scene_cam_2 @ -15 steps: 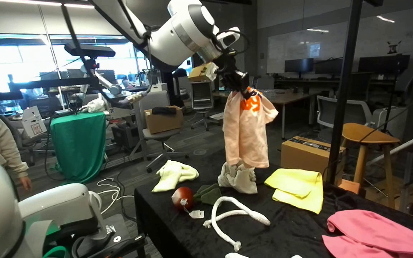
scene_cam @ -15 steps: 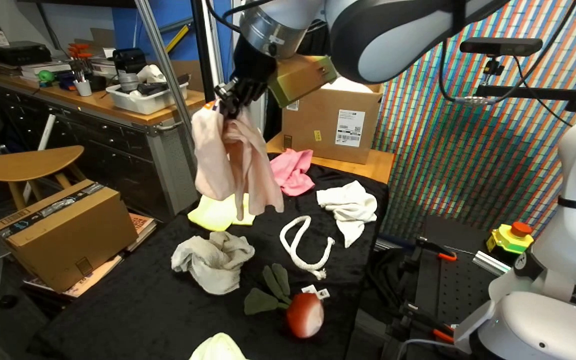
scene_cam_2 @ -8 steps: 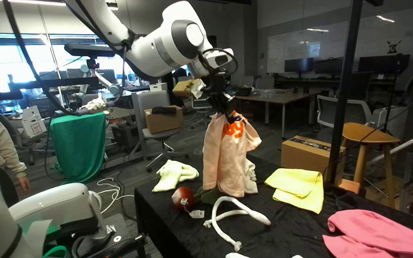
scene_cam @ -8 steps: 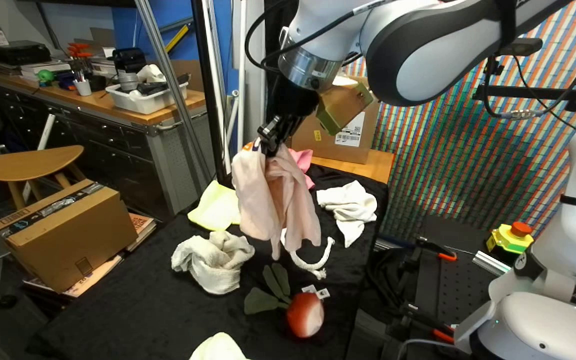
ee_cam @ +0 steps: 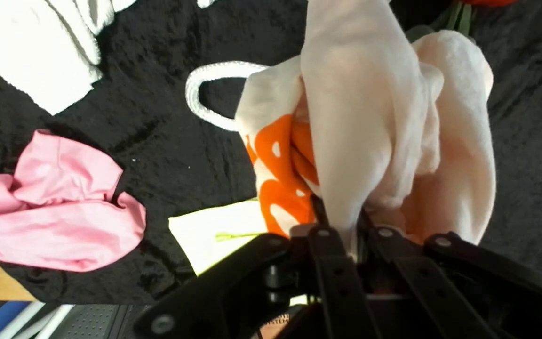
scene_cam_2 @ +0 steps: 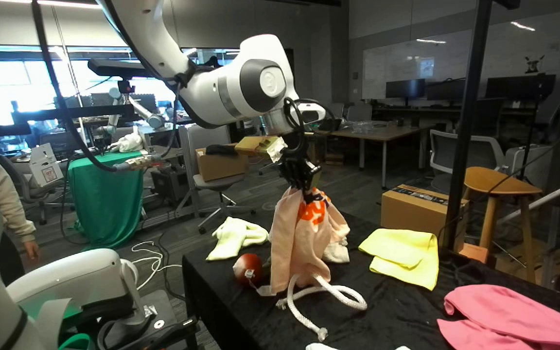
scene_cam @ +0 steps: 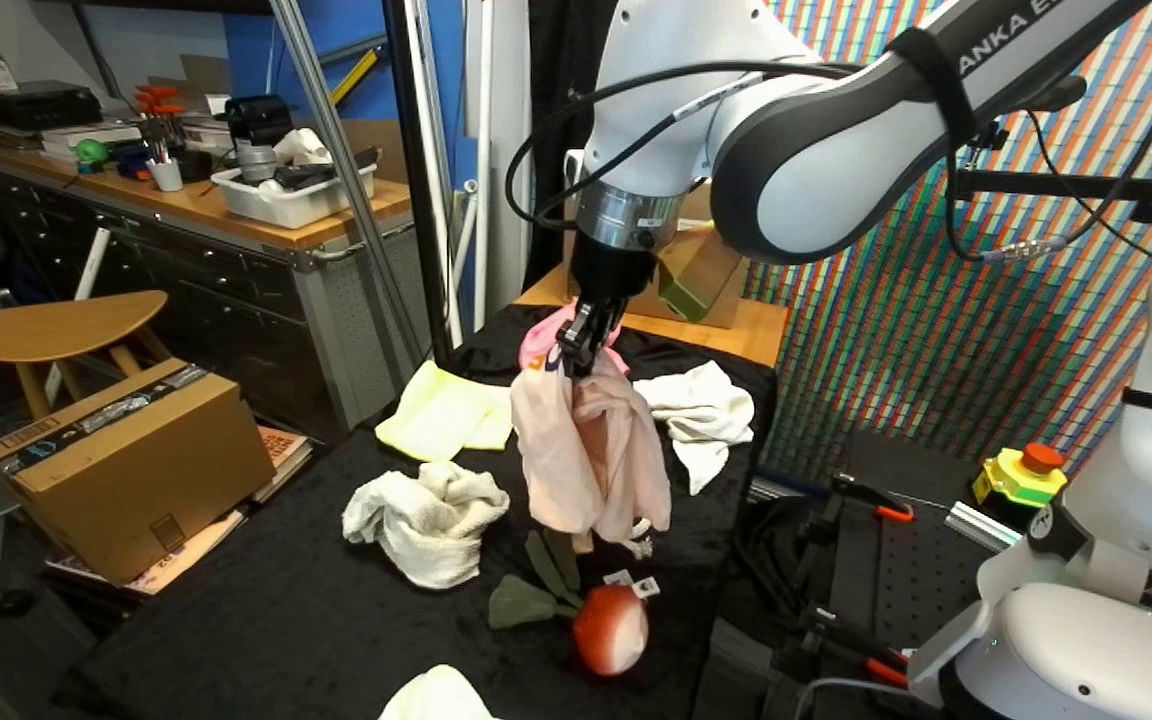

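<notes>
Going from left to right in an exterior view, we are using the peach cloth (scene_cam_2: pixel 304 257) as our landmark. Well to its left and behind it, a green-draped table (scene_cam_2: pixel 105 199) is standing; less far left, a chair (scene_cam_2: pixel 219 183) is bearing a carton (scene_cam_2: pixel 221 164). On the black table cover (scene_cam_2: pixel 387 316), a pale yellow cloth (scene_cam_2: pixel 234 240) is lying left of the peach cloth, and a red-and-white toy radish (scene_cam_2: pixel 248 269) is resting just beside the landmark. Above the peach cloth we are seeing the gripper (scene_cam_2: pixel 308 197), its jaws closed and pinching the gathered top of the fabric, so the landmark is hanging beneath; we are not managing to tell whether its lower edge is touching the table cover. In front of that edge, a white rope (scene_cam_2: pixel 304 319) is curling. Behind the peach cloth's right side, an off-white crumpled cloth (scene_cam_2: pixel 337 253) is peeking out. Farther right of the landmark, a folded yellow cloth (scene_cam_2: pixel 404 257) is lying, with a cardboard box (scene_cam_2: pixel 416 216) standing behind. Rightmost, nearer the camera than the peach cloth, a pink cloth (scene_cam_2: pixel 513 313) is spreading.
</notes>
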{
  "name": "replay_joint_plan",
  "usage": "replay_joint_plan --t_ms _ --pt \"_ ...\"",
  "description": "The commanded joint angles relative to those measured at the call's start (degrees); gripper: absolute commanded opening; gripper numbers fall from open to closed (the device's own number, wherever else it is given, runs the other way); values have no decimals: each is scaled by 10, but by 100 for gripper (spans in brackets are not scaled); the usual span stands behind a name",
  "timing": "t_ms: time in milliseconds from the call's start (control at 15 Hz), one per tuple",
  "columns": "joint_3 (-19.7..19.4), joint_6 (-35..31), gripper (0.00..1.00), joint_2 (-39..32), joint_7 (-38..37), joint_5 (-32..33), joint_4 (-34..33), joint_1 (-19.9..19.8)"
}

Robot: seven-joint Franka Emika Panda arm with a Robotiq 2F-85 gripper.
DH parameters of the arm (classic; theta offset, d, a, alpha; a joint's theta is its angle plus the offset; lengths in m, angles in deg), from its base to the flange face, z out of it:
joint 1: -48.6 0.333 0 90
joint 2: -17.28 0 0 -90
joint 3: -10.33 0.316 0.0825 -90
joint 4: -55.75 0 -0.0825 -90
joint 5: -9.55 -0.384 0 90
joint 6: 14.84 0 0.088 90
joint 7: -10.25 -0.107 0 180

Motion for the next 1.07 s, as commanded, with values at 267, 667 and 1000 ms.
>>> replay_joint_plan --t_ms 267,667,1000 --pt "10 -3 9 -112 107 -70 -27 -10" --pt "42 22 9 -180 257 -165 -54 -17" --pt "42 71 37 -204 286 -174 -84 -16"
